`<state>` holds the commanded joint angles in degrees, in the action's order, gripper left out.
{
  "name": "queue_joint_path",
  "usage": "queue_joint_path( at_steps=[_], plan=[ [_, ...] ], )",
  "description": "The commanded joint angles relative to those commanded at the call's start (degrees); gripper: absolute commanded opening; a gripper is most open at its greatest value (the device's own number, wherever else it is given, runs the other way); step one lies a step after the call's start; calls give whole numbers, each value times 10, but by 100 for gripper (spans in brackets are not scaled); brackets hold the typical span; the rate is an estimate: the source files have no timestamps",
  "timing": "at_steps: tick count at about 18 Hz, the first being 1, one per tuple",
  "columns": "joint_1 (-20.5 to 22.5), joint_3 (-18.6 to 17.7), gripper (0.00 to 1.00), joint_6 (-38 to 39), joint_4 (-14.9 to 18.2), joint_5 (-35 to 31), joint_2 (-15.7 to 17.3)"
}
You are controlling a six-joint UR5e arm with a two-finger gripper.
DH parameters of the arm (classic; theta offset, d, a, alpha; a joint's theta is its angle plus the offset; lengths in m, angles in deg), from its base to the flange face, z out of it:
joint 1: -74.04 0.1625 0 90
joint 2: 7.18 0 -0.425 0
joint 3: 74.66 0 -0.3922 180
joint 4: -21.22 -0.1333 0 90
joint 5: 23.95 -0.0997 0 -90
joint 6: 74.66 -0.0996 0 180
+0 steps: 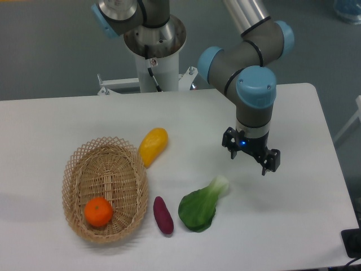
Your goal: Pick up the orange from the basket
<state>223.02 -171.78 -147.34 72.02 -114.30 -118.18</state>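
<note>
White tabletop (67,121) fills your view, with a grey floor behind it and the arm's pedestal at the far edge. Your gripper (251,158) hangs over the right half of the table, well apart from the basket (76,169) and above bare surface. Its two fingers (271,162) are spread apart, released, with nothing between them and nothing touching them. A small blue light glows on the gripper body just under the wrist. You can read no label or writing anywhere.

You'll find the orange (98,212) lying inside the basket, toward its near end, on the woven floor. It is the only thing in there. The basket sits on the left half of the table.

Outside it, a yellow fruit (153,146) lies just beside the far right rim, a purple yam (163,215) lies near the right wall, and a bok choy (201,205) lies right of that, below and left of the gripper.
</note>
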Motion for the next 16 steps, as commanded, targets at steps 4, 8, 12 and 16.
queue_joint_path(
  at_steps=[4, 8, 12, 16],
  plan=[
    [-1, 0, 100, 0, -1, 1, 0],
    [0, 1, 100, 6, 1, 4, 0],
    [0, -3, 100, 9, 2, 2, 1],
    [-3, -5, 100, 31, 2, 0, 1]
  ],
)
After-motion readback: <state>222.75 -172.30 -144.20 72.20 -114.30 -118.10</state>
